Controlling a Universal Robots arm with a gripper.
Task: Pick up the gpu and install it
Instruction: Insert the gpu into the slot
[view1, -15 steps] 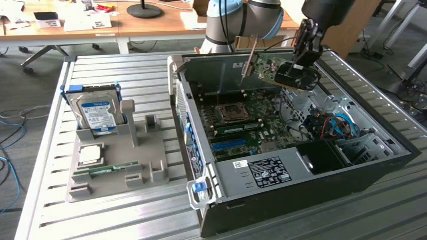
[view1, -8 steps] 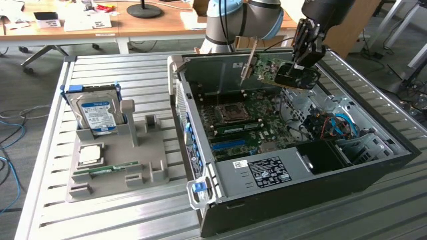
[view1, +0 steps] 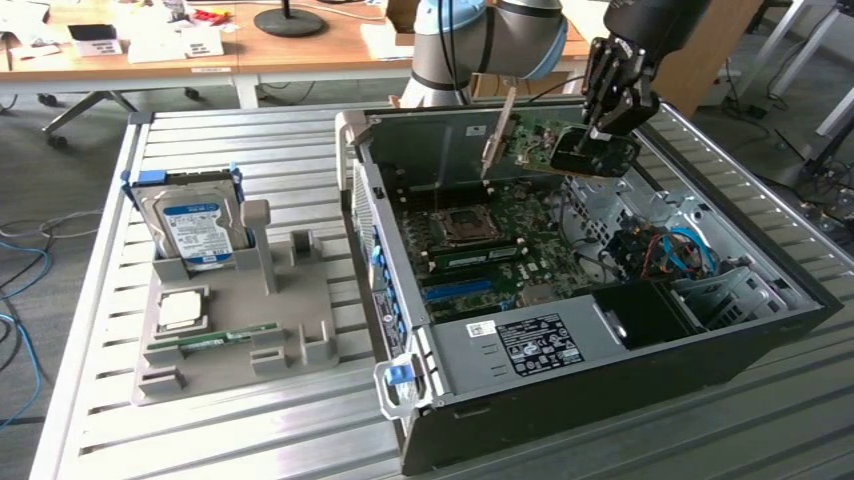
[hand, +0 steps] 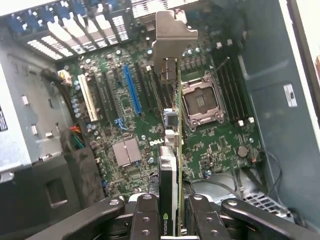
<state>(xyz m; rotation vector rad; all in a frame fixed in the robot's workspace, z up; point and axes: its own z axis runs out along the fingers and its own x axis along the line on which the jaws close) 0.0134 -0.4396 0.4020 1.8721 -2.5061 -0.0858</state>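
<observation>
Case (view1: 601, 400) lies on its side, open, so the motherboard (view1: 487, 245) faces up for access. Gpu (view1: 567, 150) hangs above the board and clear of it, edge down, bracket (hand: 172, 35) toward the vented wall, apparently to suit the slots. Gripper (view1: 607, 125) fingers (hand: 145, 220) clamp the gpu's cooler end.

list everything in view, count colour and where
gpu: 1, green with black cooler, held over the open case
case: 1, black and grey, on the table, exterior view's right
motherboard: 1, green, inside the case
cables: several, blue and orange, inside the case
holder: 1, grey, on the table, exterior view's left
hard drive: 1, silver with blue-white label, upright in the holder
chip: 1, silver, in the holder
ram stick: 1, green, lying in the holder
table: 1, silver, slatted
desk: 1, brown, behind the table
arm: 1, grey and blue, behind the case
gripper: 1, black, shut on the gpu
</observation>
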